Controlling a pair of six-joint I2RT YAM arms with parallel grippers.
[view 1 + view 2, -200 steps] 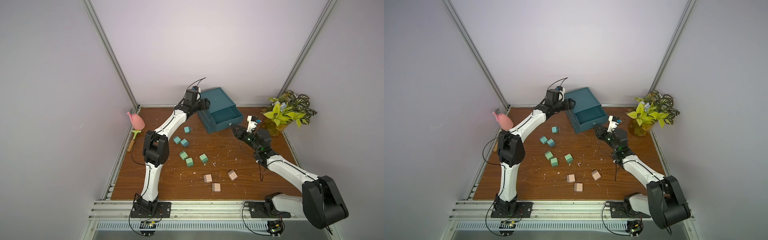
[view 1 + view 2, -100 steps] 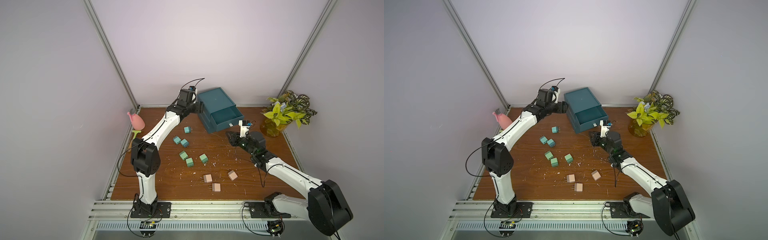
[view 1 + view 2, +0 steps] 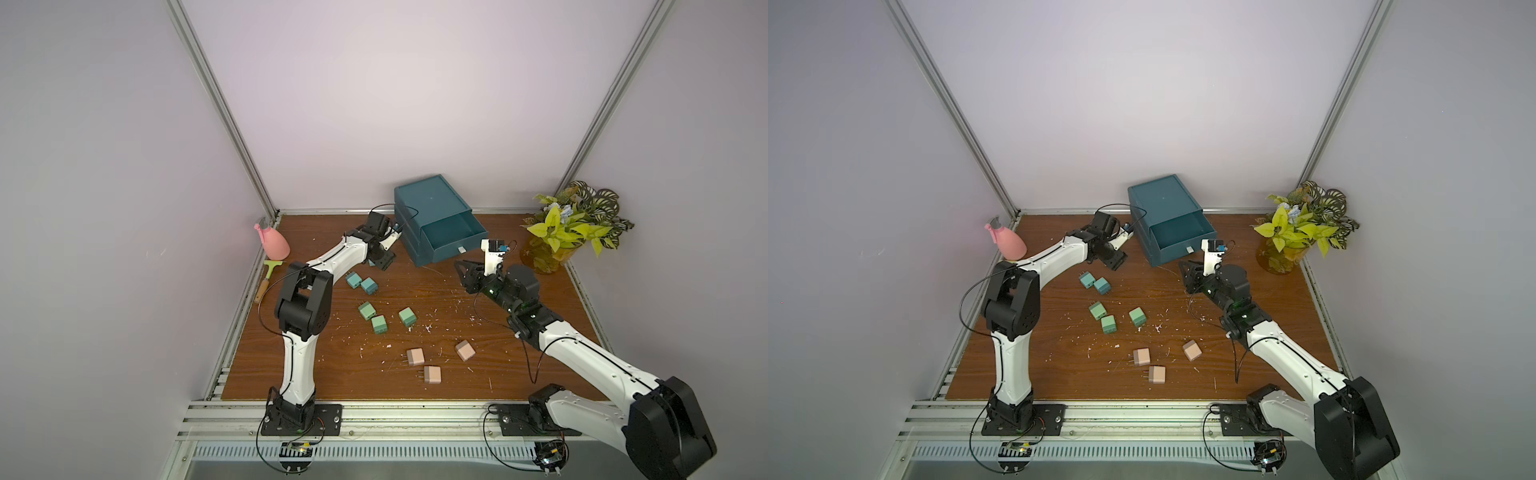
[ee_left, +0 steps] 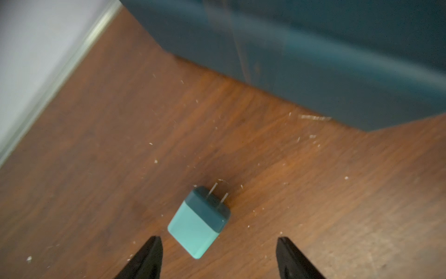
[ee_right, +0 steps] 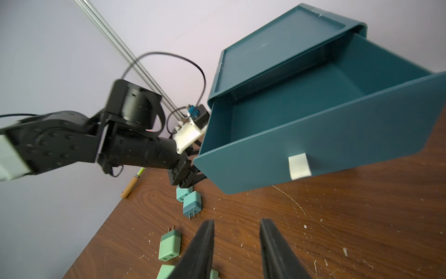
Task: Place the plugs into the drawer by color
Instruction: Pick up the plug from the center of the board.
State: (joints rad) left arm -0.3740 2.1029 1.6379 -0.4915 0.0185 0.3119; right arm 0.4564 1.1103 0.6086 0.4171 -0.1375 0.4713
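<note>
top drawer sits pulled open for loading; left claw spread over a teal plug, probably lining up a grab; right claw spread too, empty

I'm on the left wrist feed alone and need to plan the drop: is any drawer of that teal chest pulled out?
Observer: Yes, the top drawer is pulled out; nothing shows inside it.
Operator: Any others like the teal plug in front of my jaws?
Observer: Two more teal-blue plugs lie side by side on the table.
Operator: Where's the other arm?
Observer: The right gripper hovers in front of that drawer's white tab handle, jaws apart, empty.
</note>
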